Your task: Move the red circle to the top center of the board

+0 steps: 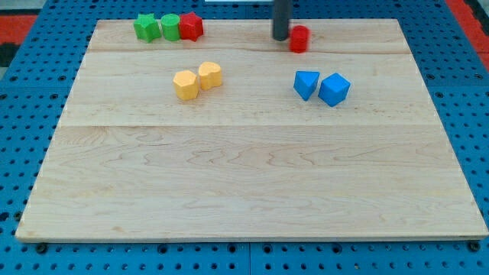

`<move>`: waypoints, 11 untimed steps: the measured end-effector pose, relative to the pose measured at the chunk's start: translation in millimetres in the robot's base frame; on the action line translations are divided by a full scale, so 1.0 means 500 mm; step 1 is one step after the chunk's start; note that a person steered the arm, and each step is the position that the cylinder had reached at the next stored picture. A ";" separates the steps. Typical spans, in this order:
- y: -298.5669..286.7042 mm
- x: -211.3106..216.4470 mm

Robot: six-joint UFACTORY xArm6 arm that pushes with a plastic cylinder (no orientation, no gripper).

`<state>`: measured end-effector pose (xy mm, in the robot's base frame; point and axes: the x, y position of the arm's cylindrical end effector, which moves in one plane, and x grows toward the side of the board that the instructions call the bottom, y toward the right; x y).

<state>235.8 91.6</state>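
Observation:
The red circle (pixel 299 38) is a small red cylinder near the view's top, just right of the board's centre line. My tip (pixel 281 37) stands right beside it on its left, touching or nearly touching it. The dark rod rises from there out of the view's top edge.
A green block (pixel 146 27), a green cylinder (pixel 170 27) and a red block (pixel 190 27) stand in a row at the top left. Two yellow blocks (pixel 186 84) (pixel 210 75) lie left of centre. Two blue blocks (pixel 306 84) (pixel 334 89) lie right of centre. The wooden board (pixel 244 183) sits on a blue pegboard.

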 end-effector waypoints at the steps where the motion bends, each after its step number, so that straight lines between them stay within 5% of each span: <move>1: 0.115 0.007; 3: 0.266 -0.025; 4: 0.384 0.041; 5: 0.305 0.083; 7: 0.049 0.029; 9: -0.046 0.080; 11: -0.159 -0.008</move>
